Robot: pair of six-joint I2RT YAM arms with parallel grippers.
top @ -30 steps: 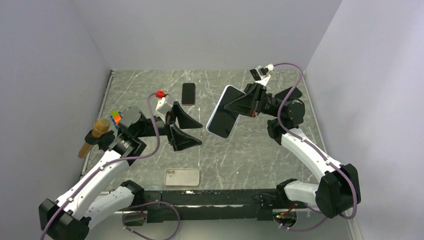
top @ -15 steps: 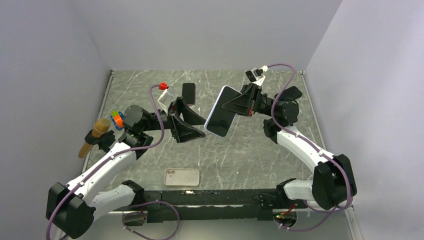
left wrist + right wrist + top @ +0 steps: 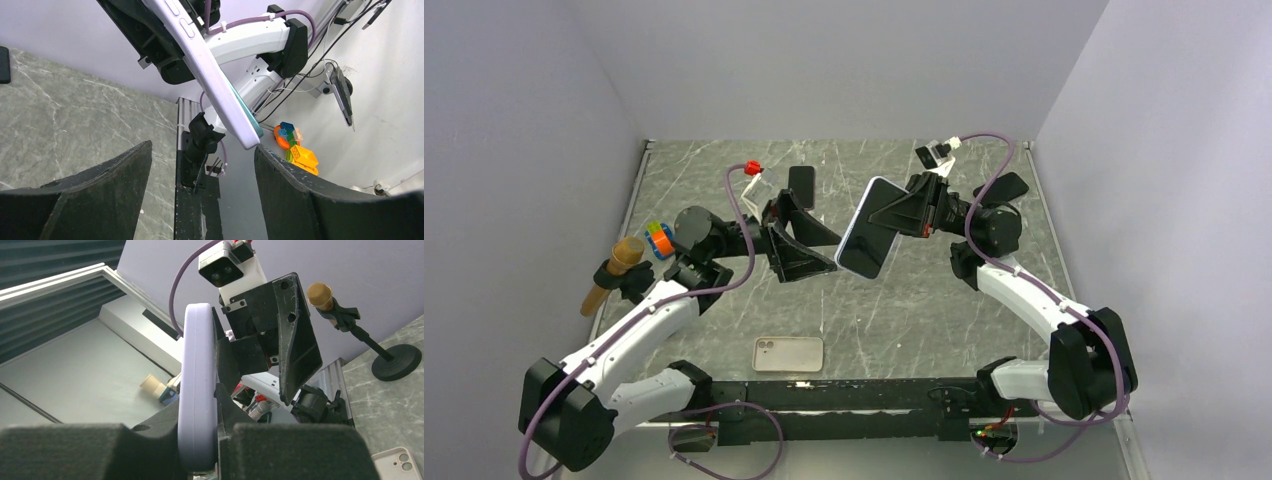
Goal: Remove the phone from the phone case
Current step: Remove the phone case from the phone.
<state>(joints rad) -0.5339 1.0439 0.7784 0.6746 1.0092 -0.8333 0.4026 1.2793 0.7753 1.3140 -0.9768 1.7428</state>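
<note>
"Top external, nearest the bases first: what lay there?"

"A cream case (image 3: pixel 788 353), flat on the table (image 3: pixel 904 310) with its camera holes up. Whether anything sat inside it, I couldn't tell."

"And above that, mid-table?"

"The left gripper (image 3: pixel 829 255) hung in the air with its fingers spread wide and nothing between them, pointed at the lower end of the lilac phone case (image 3: pixel 197 405). The right gripper (image 3: pixel 902 212) was pinching that case, a pad pressed on either face, holding it tilted well clear of the table."

"Why up there, do you reckon?"

"My guess is that lifted and angled so, the free end faced the other arm, which could take hold and work shell and handset apart. One to anchor, one to peel."

"So the phone was out?"

"No. The phone (image 3: pixel 866 245) sat inside the case, dark screen turned up toward the top camera. On the left wrist view the lilac rim ran along its edge, just above the open fingers and not touching them."

"Farther back?"

"A small dark handset (image 3: pixel 801 186) lay flat near the rear wall, apart from both arms."
</note>
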